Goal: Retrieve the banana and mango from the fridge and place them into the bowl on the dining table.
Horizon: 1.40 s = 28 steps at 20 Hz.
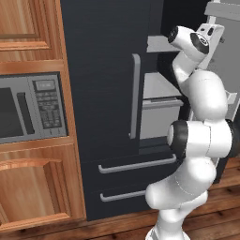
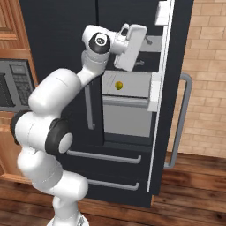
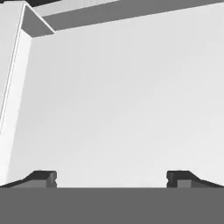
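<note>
The black fridge (image 1: 103, 70) stands with its right door (image 2: 170, 110) swung open and its left door shut. On a grey-white inner shelf (image 2: 132, 90) lies the mango (image 2: 118, 85), small and yellow-green. My hand (image 2: 132, 46) is raised inside the opening, above and slightly right of the mango. In the hand view my gripper (image 3: 111, 179) is open, its dark fingertips (image 3: 43, 177) wide apart with nothing between them, facing a pale inner fridge wall (image 3: 122, 100). The banana, the bowl and the dining table are out of view.
A silver microwave (image 1: 28, 108) sits in wooden cabinets (image 1: 33, 187) left of the fridge. Two lower fridge drawers (image 1: 136, 164) with bar handles are shut. The open door's long handle (image 2: 185, 119) juts out at the right before a brick wall (image 2: 207, 44).
</note>
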### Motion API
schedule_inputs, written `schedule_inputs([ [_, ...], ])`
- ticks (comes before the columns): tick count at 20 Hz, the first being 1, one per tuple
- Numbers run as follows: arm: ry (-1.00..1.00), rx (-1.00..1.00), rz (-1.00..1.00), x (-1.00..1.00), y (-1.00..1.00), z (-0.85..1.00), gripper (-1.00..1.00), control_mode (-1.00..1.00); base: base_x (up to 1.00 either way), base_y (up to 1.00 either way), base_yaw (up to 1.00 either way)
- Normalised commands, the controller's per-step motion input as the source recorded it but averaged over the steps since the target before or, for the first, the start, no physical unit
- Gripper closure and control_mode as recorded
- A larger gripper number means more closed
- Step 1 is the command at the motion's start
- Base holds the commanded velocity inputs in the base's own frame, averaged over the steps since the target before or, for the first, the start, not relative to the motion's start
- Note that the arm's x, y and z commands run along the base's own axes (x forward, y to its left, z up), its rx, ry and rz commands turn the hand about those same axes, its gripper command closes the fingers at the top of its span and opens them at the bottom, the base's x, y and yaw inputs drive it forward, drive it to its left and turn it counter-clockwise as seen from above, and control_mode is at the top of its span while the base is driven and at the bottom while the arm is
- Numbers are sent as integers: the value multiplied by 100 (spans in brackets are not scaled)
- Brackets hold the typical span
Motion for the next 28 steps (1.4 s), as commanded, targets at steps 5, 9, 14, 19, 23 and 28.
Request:
schedule_inputs([
  [5,-42,7,-3,-64,100,4,-100,-100,0,0,0],
  [9,-37,41,0,-61,97,-54,-100,-100,0,0,0],
  [14,-57,69,0,-61,72,-57,-100,-100,0,0,0],
  [19,-55,72,0,-46,54,-45,-100,-100,0,0,0],
  [23,-30,56,9,-6,53,-29,-100,-100,0,0,0],
  [28,0,30,31,0,60,-9,-100,-100,0,0,0],
])
